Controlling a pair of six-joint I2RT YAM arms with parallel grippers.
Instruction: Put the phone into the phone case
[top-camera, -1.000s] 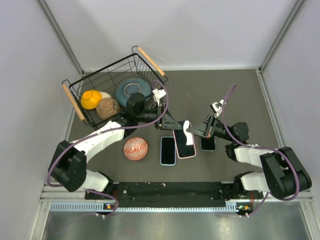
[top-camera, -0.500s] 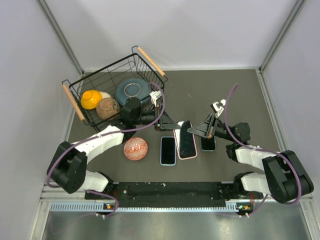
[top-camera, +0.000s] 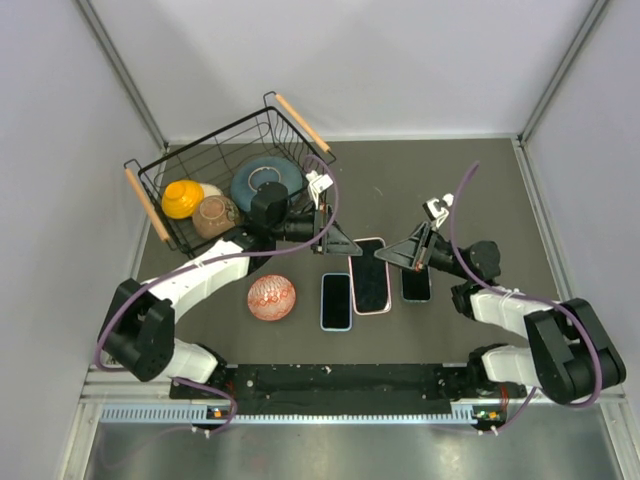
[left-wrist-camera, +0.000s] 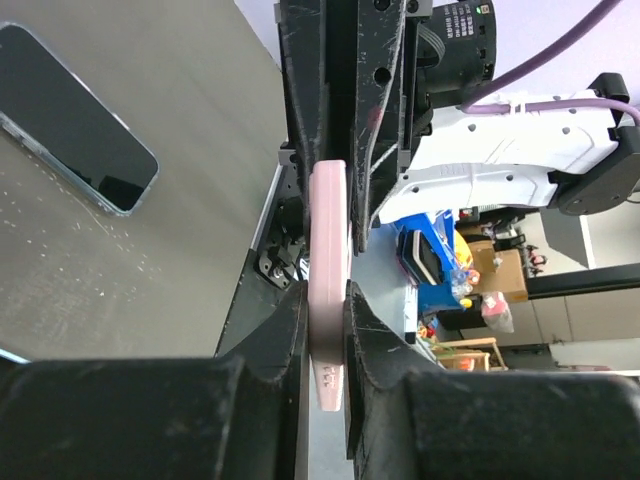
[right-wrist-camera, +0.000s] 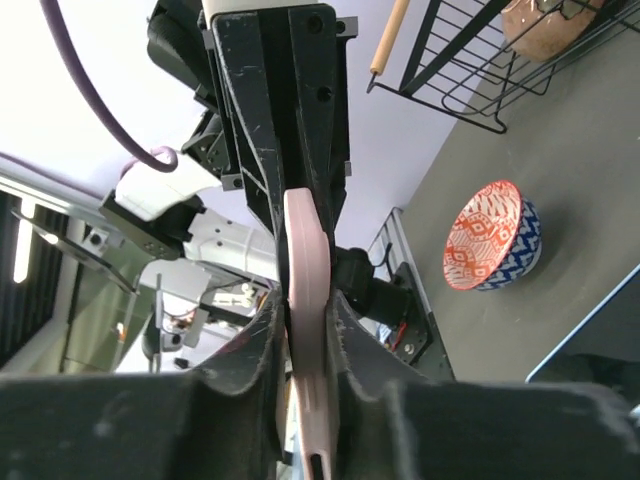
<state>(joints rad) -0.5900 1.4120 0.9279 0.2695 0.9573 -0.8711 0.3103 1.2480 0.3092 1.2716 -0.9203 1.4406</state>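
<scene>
Light: bright, even, from overhead.
Shadows: soft, short, on the dark table (top-camera: 520, 190).
Glare: light strip (right-wrist-camera: 20, 252) blooms at right wrist view's edge.
Focus: overhead sharp; wrist foregrounds soft, phone case (left-wrist-camera: 328, 280) edge clear.

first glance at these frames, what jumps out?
Both tools, left and right, pinch opposite edges of the pink case at mid-table, its upward face dark. After that, the wire basket of bowls at far left, and the red patterned bowl beside the left arm.

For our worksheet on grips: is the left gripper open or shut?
Shut: the left gripper pinches the pink case from both sides, no gap showing.
</scene>
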